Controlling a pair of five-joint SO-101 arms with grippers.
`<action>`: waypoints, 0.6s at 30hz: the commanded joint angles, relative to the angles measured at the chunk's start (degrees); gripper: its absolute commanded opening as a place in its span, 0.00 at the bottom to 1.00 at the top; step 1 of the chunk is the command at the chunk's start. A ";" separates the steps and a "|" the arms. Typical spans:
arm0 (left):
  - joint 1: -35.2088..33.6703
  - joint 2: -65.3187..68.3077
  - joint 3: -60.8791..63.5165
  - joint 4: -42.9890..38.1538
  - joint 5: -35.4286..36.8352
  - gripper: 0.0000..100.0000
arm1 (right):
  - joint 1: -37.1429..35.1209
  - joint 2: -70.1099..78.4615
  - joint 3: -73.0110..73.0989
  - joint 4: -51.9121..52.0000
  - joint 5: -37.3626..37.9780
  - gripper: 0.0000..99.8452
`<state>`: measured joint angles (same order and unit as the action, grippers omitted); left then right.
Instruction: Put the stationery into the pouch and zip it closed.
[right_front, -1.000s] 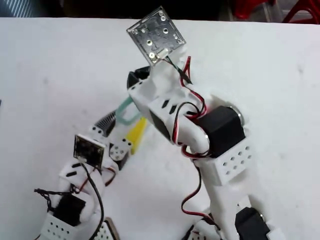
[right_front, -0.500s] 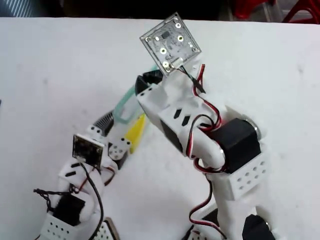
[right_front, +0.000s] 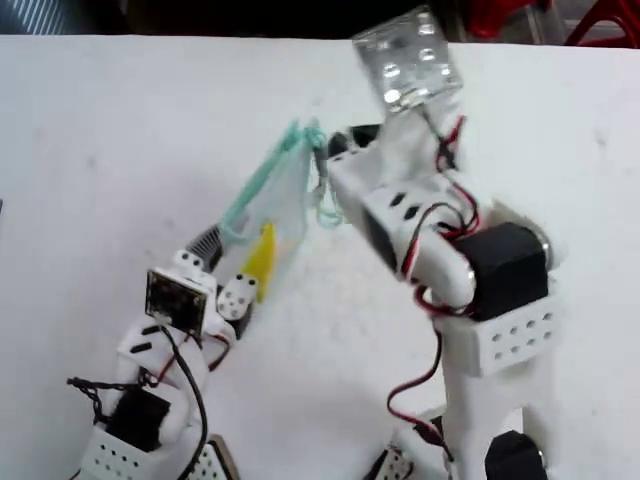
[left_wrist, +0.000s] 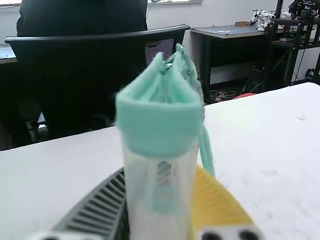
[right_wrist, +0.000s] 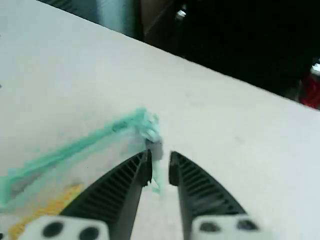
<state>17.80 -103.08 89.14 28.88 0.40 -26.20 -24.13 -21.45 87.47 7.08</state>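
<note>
High view: looking down on the pouch (right_front: 275, 195), clear with teal trim, stretched slantwise over the white table (right_front: 120, 120) from the left gripper towards the right one. Clamped at the near end by the left gripper (right_front: 238, 242), squeezed tight on the fabric. Free at the far end, near the empty right gripper (right_front: 325, 165), with black fingers (right_wrist: 125, 185) slightly apart by the zip pull (right_wrist: 155, 149) and its teal cord (right_wrist: 156, 181). Over to the left wrist view: teal end standing upright, wedged between a grey ribbed finger (left_wrist: 95, 212) and a yellow finger (left_wrist: 215, 202).
</note>
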 joint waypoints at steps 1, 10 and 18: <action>0.57 -0.66 -2.29 -0.97 -5.10 0.06 | 6.37 -2.15 3.25 1.71 1.93 0.17; 5.32 -0.66 -1.93 -0.53 -10.90 0.04 | -2.51 -11.38 14.24 -1.98 15.91 0.17; 5.67 -0.66 -1.85 -0.53 -11.60 0.04 | -2.77 -12.26 24.88 -10.15 15.91 0.17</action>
<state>22.99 -103.08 89.14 28.88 -10.33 -28.04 -34.68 2.37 80.18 22.55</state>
